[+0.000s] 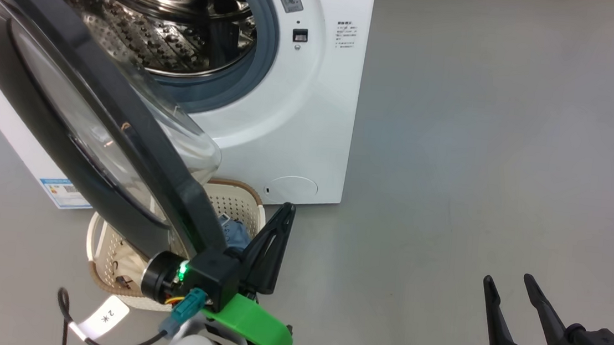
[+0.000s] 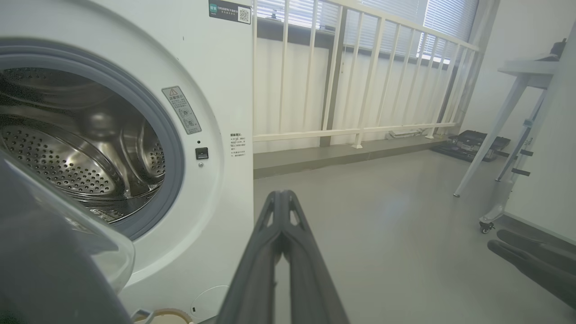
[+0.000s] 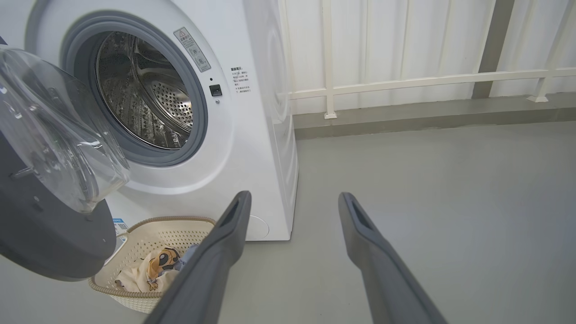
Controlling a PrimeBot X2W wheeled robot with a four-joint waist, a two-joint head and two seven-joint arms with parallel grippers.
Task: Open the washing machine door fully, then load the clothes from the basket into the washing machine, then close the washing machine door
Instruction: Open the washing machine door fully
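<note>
Door-opening step: washing machine door (image 1: 124, 106) half-open; left end effector (image 1: 284, 215), fingers together, should push it wider; right end effector (image 1: 509, 280) apart.

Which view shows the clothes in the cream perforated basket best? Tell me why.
Right wrist view: the cream printed and blue clothes lie plainly in the basket. The head view gives a blue scrap behind the black round door; the left wrist view catches a sliver of basket rim.
</note>
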